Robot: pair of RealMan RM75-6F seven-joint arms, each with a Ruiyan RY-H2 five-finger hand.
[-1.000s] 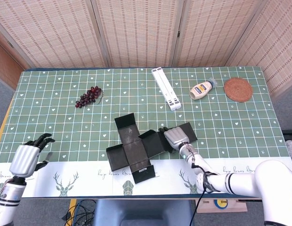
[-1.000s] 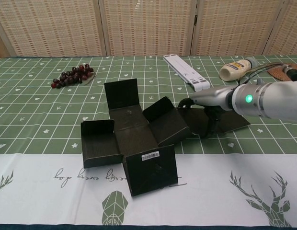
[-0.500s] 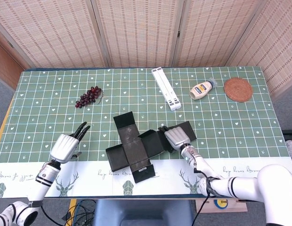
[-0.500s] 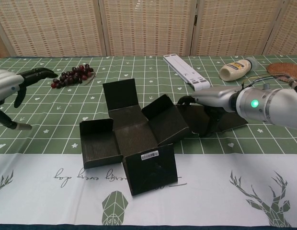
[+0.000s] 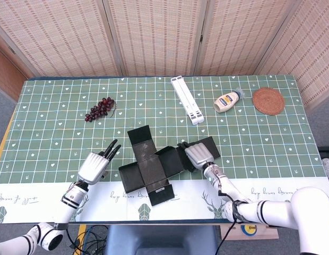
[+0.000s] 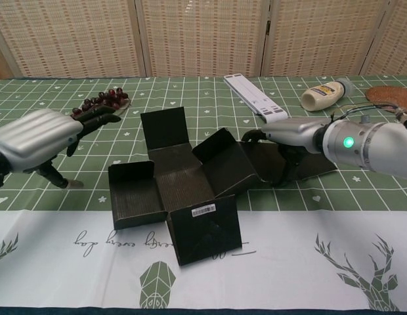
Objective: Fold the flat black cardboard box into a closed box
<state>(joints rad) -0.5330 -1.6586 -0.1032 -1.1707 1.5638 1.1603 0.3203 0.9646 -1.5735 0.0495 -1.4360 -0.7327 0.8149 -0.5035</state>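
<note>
Since the earlier frames the left hand (image 5: 93, 167) has travelled from the desk's left edge to just left of the black cardboard box (image 5: 154, 169). The right hand (image 5: 197, 155) has stayed on the box's right panel, and the box has barely shifted.

Head view: the left hand hovers near the box's left flap, apart from it, fingers (image 5: 111, 149) straight, slightly spread and pointing up the desk; it holds nothing. The right hand lies on the long right-hand panel of the box, fingers curled down over its far edge and gripping it. The box sits near the front middle of the desk (image 5: 260, 138), half on the green checked cloth, half on the white border. It is unfolded in a cross shape with several flaps standing partly up. Nothing lies inside it. Further back: a bunch of grapes (image 5: 100, 109), a white folded stand (image 5: 187, 99), a squeeze bottle (image 5: 228, 100) on its side, and a round woven coaster (image 5: 268, 100).

Chest view: left hand (image 6: 36, 141) large at the left edge, fingers (image 6: 92, 119) extended toward the grapes (image 6: 98, 104), thumb pointing down, close to the cloth; I cannot tell if it touches. Right hand (image 6: 290, 132) clamped on the dark right panel, fingertips hidden behind a raised flap. Box (image 6: 184, 190) front flap carries a white barcode label (image 6: 204, 210). Stand (image 6: 257, 98) and bottle (image 6: 325, 96) behind.
</note>
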